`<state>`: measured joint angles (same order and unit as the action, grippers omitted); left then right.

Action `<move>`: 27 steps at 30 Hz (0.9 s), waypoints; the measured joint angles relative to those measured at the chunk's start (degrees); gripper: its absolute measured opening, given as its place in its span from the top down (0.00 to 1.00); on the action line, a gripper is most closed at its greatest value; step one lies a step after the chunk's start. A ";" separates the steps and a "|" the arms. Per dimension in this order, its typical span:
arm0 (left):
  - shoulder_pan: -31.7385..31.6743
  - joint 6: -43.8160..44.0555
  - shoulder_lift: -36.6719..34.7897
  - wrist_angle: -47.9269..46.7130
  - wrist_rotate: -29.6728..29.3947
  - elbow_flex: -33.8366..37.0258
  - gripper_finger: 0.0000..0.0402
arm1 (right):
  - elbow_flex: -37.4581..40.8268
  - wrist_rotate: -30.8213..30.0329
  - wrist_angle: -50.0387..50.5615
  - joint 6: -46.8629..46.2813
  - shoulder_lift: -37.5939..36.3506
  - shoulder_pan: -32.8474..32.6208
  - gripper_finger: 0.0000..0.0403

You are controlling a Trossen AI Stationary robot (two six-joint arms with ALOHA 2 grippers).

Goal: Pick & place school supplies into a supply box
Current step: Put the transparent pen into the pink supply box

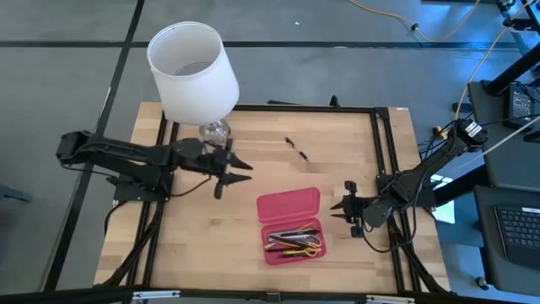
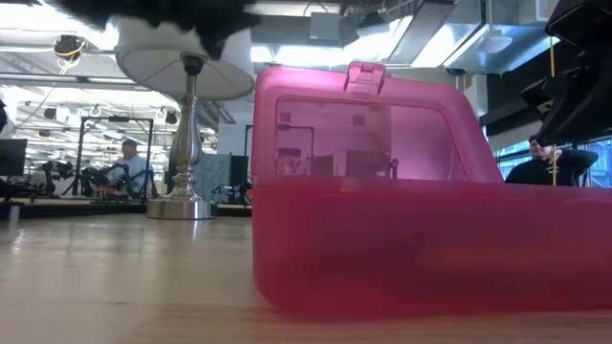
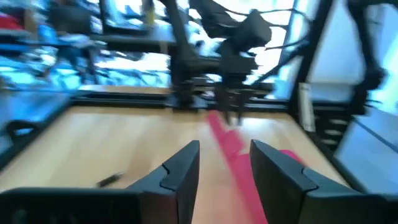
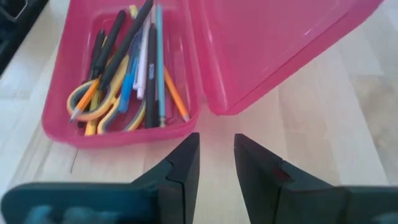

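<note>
Bench (image 1: 202,228) of pale wood below me, with the pink pencil case (image 1: 291,224) lying open on it, between my two arms and toward the near edge. Its lid (image 1: 288,205) is up, leaning back from the hinge in the low view, and the tray (image 1: 278,253) holds the supplies: pens and pencils (image 4: 144,59) in black, blue, orange and white, lying lengthwise, with the yellow-handled scissors (image 4: 102,106) tucked beside them.

My right gripper (image 1: 348,209) sits just beside the case's right side, pointing at it, close to the hinge line. In the right wrist view its fingers (image 4: 180,171) stand a little apart with bare bench between them, holding nothing; I read the jaws as released, narrow gap.

My left gripper (image 1: 236,166) hangs over the bench left of the case and well apart from it, near the lamp base (image 1: 214,131). Its fingers (image 3: 180,171) are spread with nothing between them, so those jaws are released too.

One small dark item (image 1: 296,149) lies on the bench, beyond the case toward the far edge; I cannot tell what it is.

The white-shaded lamp (image 1: 192,72) stands at the far left corner. In the low view two people (image 2: 124,167) sit in the room behind.
</note>
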<state>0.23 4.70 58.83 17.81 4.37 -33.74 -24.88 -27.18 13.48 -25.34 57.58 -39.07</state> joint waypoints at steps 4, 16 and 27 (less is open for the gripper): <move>0.49 0.51 -5.03 9.88 -6.77 9.70 0.66 | 0.00 -0.14 -0.75 -2.47 0.00 1.56 0.74; -0.17 0.69 -7.84 24.09 -10.90 20.38 0.67 | -1.62 -3.24 -6.88 0.13 -0.92 4.15 0.74; -0.39 0.64 -7.80 23.11 -10.76 20.40 0.67 | -7.08 -29.38 -7.05 16.03 -3.96 4.50 0.74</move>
<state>-0.16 5.34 51.04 40.92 -6.39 -13.34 -31.97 -56.56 6.43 -9.31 53.63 -34.57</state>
